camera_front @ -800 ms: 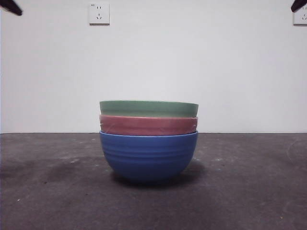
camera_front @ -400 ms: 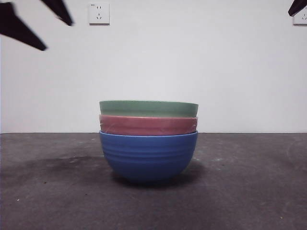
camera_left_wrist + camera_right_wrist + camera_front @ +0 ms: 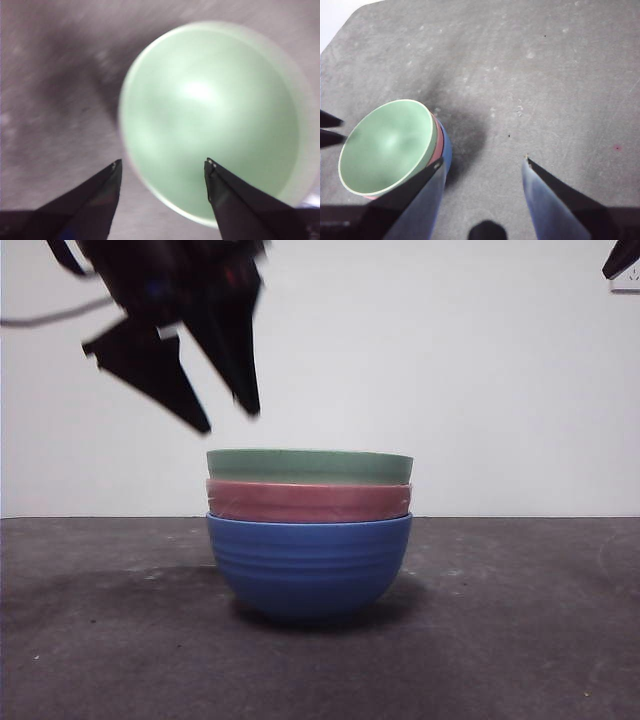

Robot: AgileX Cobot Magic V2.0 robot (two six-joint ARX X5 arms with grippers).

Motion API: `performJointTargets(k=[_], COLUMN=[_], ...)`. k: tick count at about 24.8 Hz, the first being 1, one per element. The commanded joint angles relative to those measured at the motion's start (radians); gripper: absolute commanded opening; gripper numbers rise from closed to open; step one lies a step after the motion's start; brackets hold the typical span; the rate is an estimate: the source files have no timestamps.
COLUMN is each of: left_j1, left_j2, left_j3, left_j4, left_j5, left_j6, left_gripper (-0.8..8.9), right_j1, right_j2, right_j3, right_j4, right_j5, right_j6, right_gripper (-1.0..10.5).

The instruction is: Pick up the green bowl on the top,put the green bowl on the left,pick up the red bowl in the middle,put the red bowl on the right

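Three bowls stand nested in one stack on the dark grey table (image 3: 520, 640), well away from its visible edges. The green bowl (image 3: 310, 466) sits on top, the red bowl (image 3: 308, 501) is in the middle with only its smooth band showing, and a blue bowl (image 3: 310, 565) carries both at the bottom.

Left hand (image 3: 230, 420): above the stack, over the green bowl's rim on one side, not touching it. Its two black jaws are spread apart with nothing between them. The left wrist view looks straight down into the green bowl's pale inside; one jaw tip lies over the bowl's interior, the other over bare table just outside the rim. That picture is blurred.

Right hand (image 3: 482, 165): high and off to the side, a black tip at the front view's upper corner. Jaws parted, empty, over bare table beside the stack. Its wrist view shows all three bowl rims offset slightly, green, red, blue.
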Motion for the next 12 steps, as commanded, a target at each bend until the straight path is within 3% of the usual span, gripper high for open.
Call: performJointTargets(k=[1,10,12], left_j1=[-0.019,-0.034,-0.034], left_j2=[0.052,0.087,0.087], left_j3=[0.005,0.005,0.005], left_j4=[0.003,0.008,0.01], left_j5=[-0.093,-0.111,-0.111], left_j6=[0.012,0.011,0.011], left_gripper=[2.79,2.76,1.75], right_j1=[0.002,0.002,0.002], right_j2=[0.001,0.001,0.001], right_j3=[0.003,0.003,0.003], right_j4=[0.003,0.006,0.006], right_j5=[-0.002,0.002,0.003], right_j6=[0.002,0.002,0.002], right_gripper=[2.5,2.5,2.5])
